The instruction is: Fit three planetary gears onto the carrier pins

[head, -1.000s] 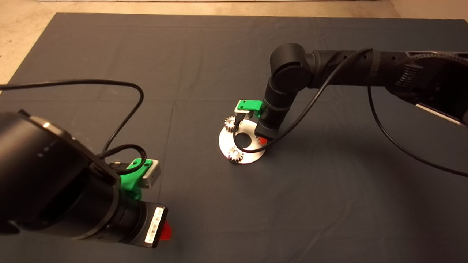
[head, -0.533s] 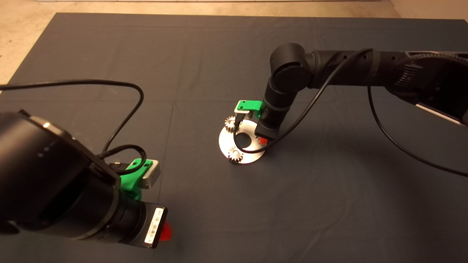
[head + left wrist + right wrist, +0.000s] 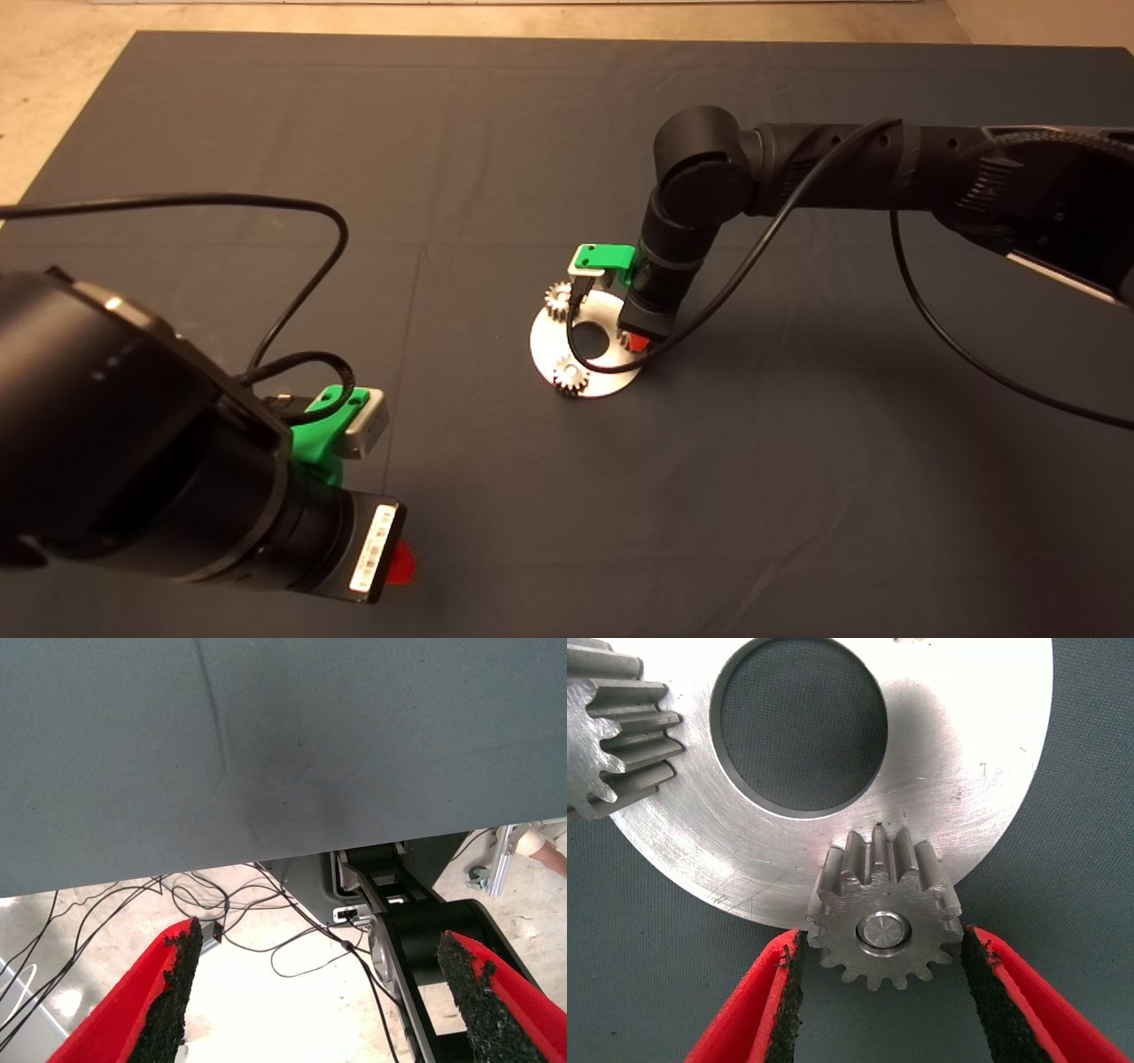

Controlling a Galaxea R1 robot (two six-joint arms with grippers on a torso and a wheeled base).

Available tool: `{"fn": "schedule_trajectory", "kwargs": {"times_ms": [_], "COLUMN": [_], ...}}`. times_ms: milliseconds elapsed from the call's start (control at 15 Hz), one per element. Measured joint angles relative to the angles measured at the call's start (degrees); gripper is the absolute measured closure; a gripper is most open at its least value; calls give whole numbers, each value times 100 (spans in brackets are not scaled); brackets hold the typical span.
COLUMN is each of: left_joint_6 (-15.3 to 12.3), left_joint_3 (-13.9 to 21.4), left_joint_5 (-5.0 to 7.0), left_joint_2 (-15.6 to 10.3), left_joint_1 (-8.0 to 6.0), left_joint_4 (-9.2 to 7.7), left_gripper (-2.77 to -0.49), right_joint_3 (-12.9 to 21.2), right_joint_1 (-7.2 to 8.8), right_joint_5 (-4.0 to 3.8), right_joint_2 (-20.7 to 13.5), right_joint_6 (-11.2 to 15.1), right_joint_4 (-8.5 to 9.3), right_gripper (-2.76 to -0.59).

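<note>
The silver disc (image 3: 545, 347) lies mid-mat. Two planetary gears (image 3: 558, 298) (image 3: 571, 376) sit on its carrier pins at the rim. My right gripper (image 3: 634, 340) points straight down at the disc's right rim and hides the third gear there. In the right wrist view this third gear (image 3: 884, 904) sits on a pin, whose tip (image 3: 883, 930) shows in the gear's hole. The gripper (image 3: 884, 992) is open, with its pads (image 3: 788, 1001) close on either side of the teeth. Another gear (image 3: 620, 735) and the disc (image 3: 966, 771) show beyond. My left gripper (image 3: 403, 563) is parked open at the lower left.
The right arm's black cable (image 3: 611, 363) loops over the disc. The left wrist view shows the mat's edge (image 3: 266, 771), with floor cables (image 3: 266, 921) and a robot base (image 3: 425, 939) beyond it. The floor (image 3: 53, 97) borders the mat at the far left.
The right wrist has shifted very slightly, and a little more of its red finger shows in the head view. The gears, the disc and the left arm have not moved.
</note>
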Motion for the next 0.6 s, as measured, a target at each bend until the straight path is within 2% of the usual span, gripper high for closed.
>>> {"fn": "schedule_trajectory", "kwargs": {"times_ms": [67, 267, 333, 400, 467, 533, 600], "left_joint_6": [0, 0, 0, 0, 0, 0, 0], "left_joint_3": [0, 0, 0, 0, 0, 0, 0], "left_joint_5": [-2, 0, -5, -1, -2, 0, -2], "left_joint_2": [0, -2, -15, -44, -45, -48, -55], "left_joint_1": [0, 0, 0, 0, 0, 0, 0], "left_joint_4": [-1, -2, -2, -2, -2, -5, -2], "left_gripper": [-189, -189, -189, -197, -202, -202, -204], "right_joint_3": [34, 354, 777, 1225, 1683, 2022, 2295], "right_joint_1": [2, 49, 143, 260, 420, 564, 690], "right_joint_5": [2, 4, -3, -6, -5, 6, 37], "right_joint_2": [-18, -186, -388, -569, -739, -894, -1113], "right_joint_6": [-2, 0, 0, 9, 71, 220, 491], "right_joint_4": [0, 30, 105, 272, 546, 716, 851], "right_gripper": [-146, -147, -159, -160, -161, -171, -173]}}
